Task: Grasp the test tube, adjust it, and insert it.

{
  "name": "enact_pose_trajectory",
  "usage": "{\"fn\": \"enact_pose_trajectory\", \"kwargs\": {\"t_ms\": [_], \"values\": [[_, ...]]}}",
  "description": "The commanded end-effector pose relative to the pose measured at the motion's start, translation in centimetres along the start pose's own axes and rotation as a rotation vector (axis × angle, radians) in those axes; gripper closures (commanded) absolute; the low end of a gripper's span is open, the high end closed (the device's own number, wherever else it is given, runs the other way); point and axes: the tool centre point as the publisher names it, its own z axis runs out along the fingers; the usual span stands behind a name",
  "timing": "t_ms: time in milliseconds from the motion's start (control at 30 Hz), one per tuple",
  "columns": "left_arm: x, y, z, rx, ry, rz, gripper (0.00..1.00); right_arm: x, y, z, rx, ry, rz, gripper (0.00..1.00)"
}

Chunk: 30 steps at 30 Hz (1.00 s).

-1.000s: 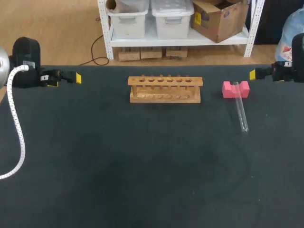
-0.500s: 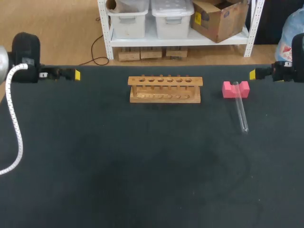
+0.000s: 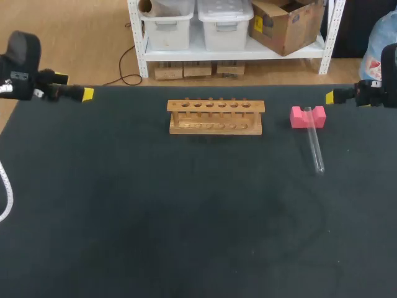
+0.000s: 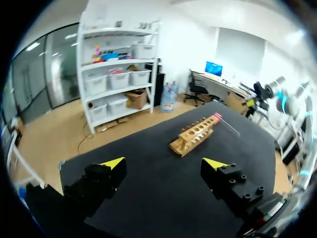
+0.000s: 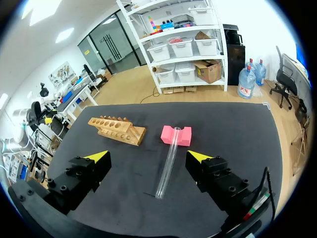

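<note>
A clear test tube (image 3: pixel 314 146) lies on the black table (image 3: pixel 186 211), its open end resting on a pink block (image 3: pixel 307 116). A wooden rack (image 3: pixel 215 115) with a row of empty holes stands at the table's far middle. My right gripper (image 3: pixel 330 97) hovers open at the far right edge; in its wrist view the test tube (image 5: pixel 168 167) and the pink block (image 5: pixel 177 135) lie ahead between its spread fingers, and the rack (image 5: pixel 117 130) stands farther off. My left gripper (image 3: pixel 87 94) is open at the far left, high over the table's corner, with the rack (image 4: pixel 196 138) well ahead of it.
The table's far edge (image 3: pixel 205 85) runs just behind the rack. A white cable (image 3: pixel 5 192) hangs from my left arm over the table's left edge.
My left arm has drawn back towards the far left corner and risen, and its white cable has swung off to the left. My right arm, the tube and the rack have not moved.
</note>
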Motion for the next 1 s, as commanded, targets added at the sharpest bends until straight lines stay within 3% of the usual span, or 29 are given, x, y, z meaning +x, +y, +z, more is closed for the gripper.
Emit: {"fn": "enact_pose_trajectory", "kwargs": {"t_ms": [33,267,400,700,1000], "values": [[0.9,0.1,-0.1,0.362,-0.356,0.240,0.00,0.0,0.0,0.0,0.001,0.000,-0.001,0.00],[1.5,0.3,1.7,0.444,-0.411,0.359,0.00,0.0,0.0,0.0,0.001,0.000,-0.001,0.00],[1.8,0.5,3.4,0.423,-0.415,0.436,0.00,0.0,0.0,0.0,0.001,0.000,-0.001,0.00],[1.0,1.3,6.0,0.445,-0.423,0.464,0.00,0.0,0.0,0.0,0.001,0.000,-0.001,0.00],[0.8,0.8,7.6,0.469,-0.388,0.428,0.00,0.0,0.0,0.0,0.001,0.000,-0.001,0.00]]}}
